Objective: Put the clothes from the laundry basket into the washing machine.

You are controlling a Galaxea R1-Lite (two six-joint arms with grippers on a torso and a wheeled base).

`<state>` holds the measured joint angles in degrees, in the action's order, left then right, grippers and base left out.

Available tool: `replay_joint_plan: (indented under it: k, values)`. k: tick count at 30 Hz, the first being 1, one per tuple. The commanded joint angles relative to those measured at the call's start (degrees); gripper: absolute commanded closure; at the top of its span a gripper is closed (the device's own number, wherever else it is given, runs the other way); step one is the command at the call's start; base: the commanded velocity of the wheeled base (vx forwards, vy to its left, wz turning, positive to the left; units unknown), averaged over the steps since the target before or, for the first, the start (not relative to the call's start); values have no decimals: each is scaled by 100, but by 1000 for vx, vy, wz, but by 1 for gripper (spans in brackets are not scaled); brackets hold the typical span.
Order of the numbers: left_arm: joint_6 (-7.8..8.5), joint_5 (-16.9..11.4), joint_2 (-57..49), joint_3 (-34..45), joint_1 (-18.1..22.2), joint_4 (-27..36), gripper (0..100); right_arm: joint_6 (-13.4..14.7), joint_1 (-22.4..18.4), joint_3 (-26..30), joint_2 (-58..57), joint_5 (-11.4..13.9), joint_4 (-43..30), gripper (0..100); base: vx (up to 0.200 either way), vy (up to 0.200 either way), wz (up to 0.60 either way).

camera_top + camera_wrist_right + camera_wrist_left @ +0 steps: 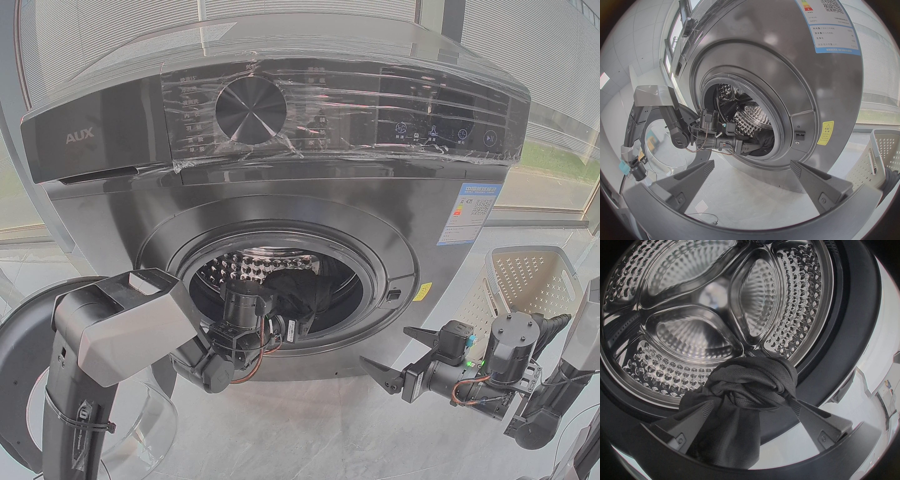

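Black garment — at drum rim

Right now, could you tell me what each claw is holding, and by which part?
Right claw: nothing, open. Left claw: open wide; the black garment lies bunched between its fingertips at the mouth of the drum, seemingly draped rather than clamped.

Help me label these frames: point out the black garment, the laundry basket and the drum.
black garment (747, 387), left wrist view, on its knotted bunch.
laundry basket (531, 278), head view, on its perforated inner wall.
drum (690, 333), left wrist view, on its shiny back wall.
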<state>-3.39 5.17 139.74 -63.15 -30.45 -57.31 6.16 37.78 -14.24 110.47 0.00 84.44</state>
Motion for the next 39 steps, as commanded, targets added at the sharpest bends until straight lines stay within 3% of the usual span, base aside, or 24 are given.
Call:
replay_joint_plan:
  k: [1,7,8,15,17,22,31,32,39]
  values:
    - [-13,10,291,-172,31,-17,0,8,37,0,10,0,2,0,0,0,0]
    - [-13,63,519,-374,48,0,0,8,37,0,10,0,2,0,0,0,0]
    - [-13,63,528,-409,48,0,100,8,45,0,10,0,2,0,0,0,0]
    - [-48,221,625,-936,75,-26,100,8,45,-9,10,0,11,0,0,0,0]
    - [-101,485,739,-1446,189,-79,100,0,54,-9,18,9,11,0,0,0,0]
    - [-197,626,800,-2044,303,-211,100,0,45,-9,10,9,11,0,0,0,0]
    - [-215,652,756,-2044,408,-290,100,0,45,-9,18,9,11,0,0,0,0]
    - [-215,652,756,-2000,400,-298,0,0,45,-9,10,9,11,0,0,0,0]
    - [-171,547,326,-884,206,-140,0,0,45,-9,18,9,11,0,0,0,0]
